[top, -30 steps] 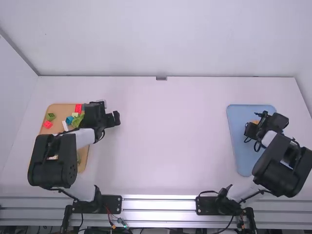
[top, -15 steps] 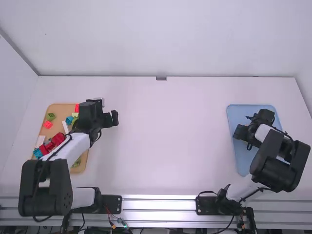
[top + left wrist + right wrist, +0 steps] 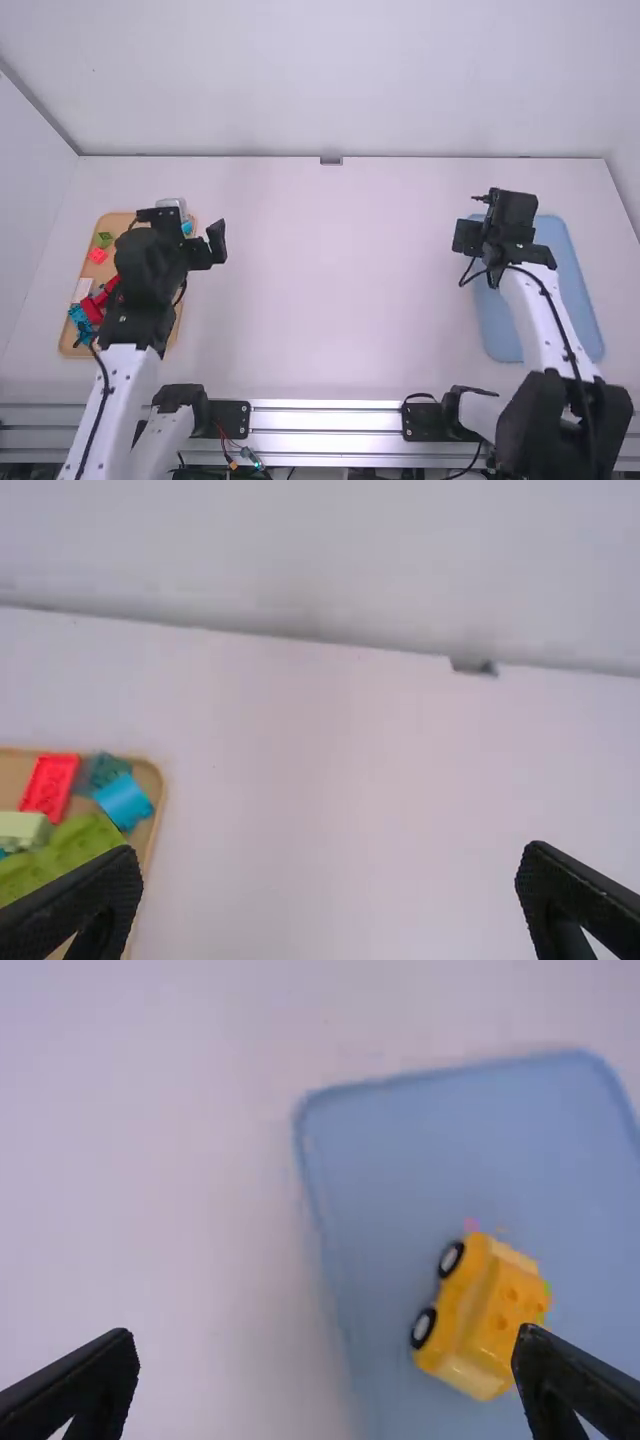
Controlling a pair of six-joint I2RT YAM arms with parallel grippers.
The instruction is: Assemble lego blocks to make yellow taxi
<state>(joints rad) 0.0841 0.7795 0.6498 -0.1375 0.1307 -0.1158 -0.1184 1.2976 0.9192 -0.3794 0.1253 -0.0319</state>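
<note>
taxi look: the yellow taxi [image 3: 482, 1335] is a small blocky car, with rounded studs and two black, pale-hubbed wheels [image 3: 423, 1329] showing along one side. a pink bit [image 3: 471, 1225] shows by one end and a green one at another edge.
taxi place: on the blue tray [image 3: 590, 300], inward from its rim.
right end effector: [image 3: 466, 237] over the left rim of the blue tray, toward its far end, fingers spread wide. the taxi lies apart from its grip, to the right.
left end effector: [image 3: 214, 243] just right of the tan tray [image 3: 114, 226], toward the far end, fingers wide apart with nothing pinched.
loose blocks: a red block [image 3: 50, 785], a blue block [image 3: 124, 802] and a lumpy green block [image 3: 72, 854] sit close together in the tan tray.
edges: the wall [image 3: 400, 80] rises behind the far edge of the desk [image 3: 340, 290]; a metal rail [image 3: 325, 420] runs along the near side.
room: a broad white stretch of desk spans from tray to tray.
</note>
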